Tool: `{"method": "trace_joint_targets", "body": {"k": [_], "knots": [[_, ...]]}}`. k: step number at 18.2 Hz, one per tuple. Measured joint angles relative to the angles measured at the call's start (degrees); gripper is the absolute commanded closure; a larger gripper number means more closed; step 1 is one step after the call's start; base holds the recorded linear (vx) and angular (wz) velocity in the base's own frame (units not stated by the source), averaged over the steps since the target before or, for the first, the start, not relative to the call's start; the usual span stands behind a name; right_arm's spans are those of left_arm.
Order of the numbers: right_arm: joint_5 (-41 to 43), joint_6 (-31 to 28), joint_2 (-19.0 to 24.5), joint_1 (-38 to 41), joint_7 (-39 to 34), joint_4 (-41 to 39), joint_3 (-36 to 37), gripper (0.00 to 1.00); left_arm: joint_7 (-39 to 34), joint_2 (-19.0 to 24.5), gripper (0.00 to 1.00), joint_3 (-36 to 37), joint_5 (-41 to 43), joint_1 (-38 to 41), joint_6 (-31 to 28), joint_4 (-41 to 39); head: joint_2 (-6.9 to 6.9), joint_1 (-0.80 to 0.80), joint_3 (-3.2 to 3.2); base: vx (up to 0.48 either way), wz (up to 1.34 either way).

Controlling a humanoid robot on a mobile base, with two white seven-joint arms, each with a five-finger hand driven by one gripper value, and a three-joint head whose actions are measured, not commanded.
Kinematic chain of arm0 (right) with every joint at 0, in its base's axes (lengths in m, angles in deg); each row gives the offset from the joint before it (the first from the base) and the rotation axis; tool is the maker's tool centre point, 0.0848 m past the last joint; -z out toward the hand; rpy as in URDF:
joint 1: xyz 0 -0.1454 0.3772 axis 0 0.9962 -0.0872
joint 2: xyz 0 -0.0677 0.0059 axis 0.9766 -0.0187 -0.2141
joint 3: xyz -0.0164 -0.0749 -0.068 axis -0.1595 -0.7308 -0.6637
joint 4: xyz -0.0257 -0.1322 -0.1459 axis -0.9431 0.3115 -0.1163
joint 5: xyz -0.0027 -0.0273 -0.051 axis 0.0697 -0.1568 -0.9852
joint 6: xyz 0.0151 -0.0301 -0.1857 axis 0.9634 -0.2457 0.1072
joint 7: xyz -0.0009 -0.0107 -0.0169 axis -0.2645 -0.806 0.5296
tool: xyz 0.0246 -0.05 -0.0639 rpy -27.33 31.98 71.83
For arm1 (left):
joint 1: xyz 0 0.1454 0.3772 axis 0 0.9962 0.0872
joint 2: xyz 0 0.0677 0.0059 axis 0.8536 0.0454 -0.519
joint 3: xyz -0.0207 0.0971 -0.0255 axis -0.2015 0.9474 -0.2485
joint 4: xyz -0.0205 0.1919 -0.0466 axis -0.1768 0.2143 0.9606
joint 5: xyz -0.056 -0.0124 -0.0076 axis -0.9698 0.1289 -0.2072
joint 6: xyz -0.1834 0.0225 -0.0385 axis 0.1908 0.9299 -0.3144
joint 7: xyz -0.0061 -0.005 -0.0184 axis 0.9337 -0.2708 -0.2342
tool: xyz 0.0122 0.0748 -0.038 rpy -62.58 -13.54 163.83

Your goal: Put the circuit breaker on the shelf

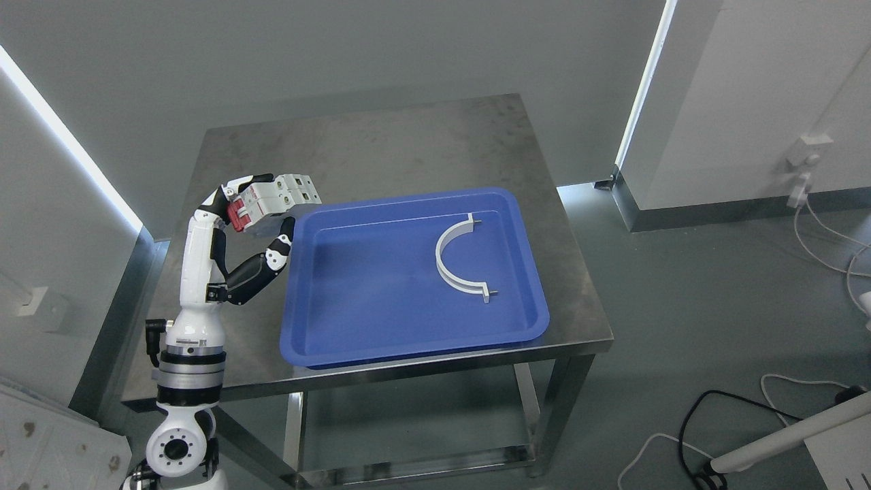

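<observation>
Gripping the circuit breaker [282, 195] in the left hand [255, 211] at left of frame, fingers curling around its red-and-white body, holding it just off the blue tray's [354, 299] upper-left corner above the steel table [381, 146]. Leaving a white curved bracket [457, 257] lying in the tray. Pickup apparently done; shelf placement remaining, no shelf showing.

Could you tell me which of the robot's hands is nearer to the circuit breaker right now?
Left. The left hand holds the circuit breaker in its fingers, beside the blue tray. The right hand is not in view.
</observation>
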Motion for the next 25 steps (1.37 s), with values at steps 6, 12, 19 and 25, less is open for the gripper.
{"method": "trace_joint_targets", "body": {"k": [6, 12, 19, 25], "knots": [[0.00, 0.00, 0.00, 0.00, 0.00, 0.00, 0.00, 0.00, 0.00, -0.02, 0.89, 0.16, -0.03, 0.04, 0.04, -0.15, 0.00, 0.00, 0.00, 0.000, 0.00], [0.00, 0.00, 0.00, 0.00, 0.00, 0.00, 0.00, 0.00, 0.00, -0.02, 0.89, 0.23, -0.04, 0.03, 0.12, -0.25, 0.00, 0.00, 0.00, 0.000, 0.00], [0.00, 0.00, 0.00, 0.00, 0.00, 0.00, 0.00, 0.00, 0.00, -0.03, 0.89, 0.28, -0.05, 0.03, 0.13, -0.31, 0.00, 0.00, 0.00, 0.000, 0.00], [0.00, 0.00, 0.00, 0.00, 0.00, 0.00, 0.00, 0.00, 0.00, -0.03, 0.89, 0.31, -0.05, 0.03, 0.13, -0.34, 0.00, 0.00, 0.00, 0.000, 0.00]]}}
